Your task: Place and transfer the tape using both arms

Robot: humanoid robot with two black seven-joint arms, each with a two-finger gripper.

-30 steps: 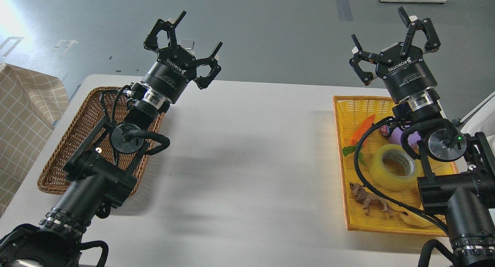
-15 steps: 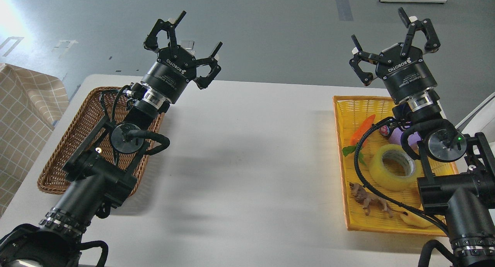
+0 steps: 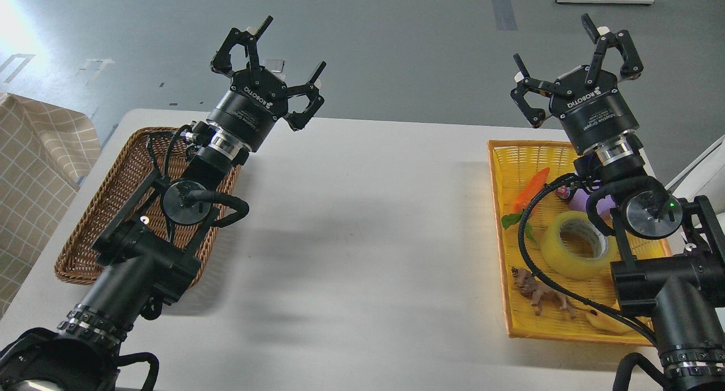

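Observation:
The tape (image 3: 576,245), a wide translucent yellow roll with a grey-white core, lies flat in the yellow basket (image 3: 499,221) at the right of the white table. My right gripper (image 3: 572,51) is open and empty, raised well above the basket's far end, fingers pointing up and away. My left gripper (image 3: 269,54) is open and empty, raised above the far corner of the brown wicker basket (image 3: 85,232) at the left. My right arm's wrist and cable cross in front of the tape's right edge.
The yellow basket also holds an orange carrot toy (image 3: 531,188), a purple object (image 3: 589,201), a brown animal figure (image 3: 541,293) and a yellow croissant-shaped toy (image 3: 609,322). A checked cloth (image 3: 34,170) hangs at the far left. The white table (image 3: 368,226) spans between the baskets.
My right gripper and arm have not moved. The left arm and the tape have not moved.

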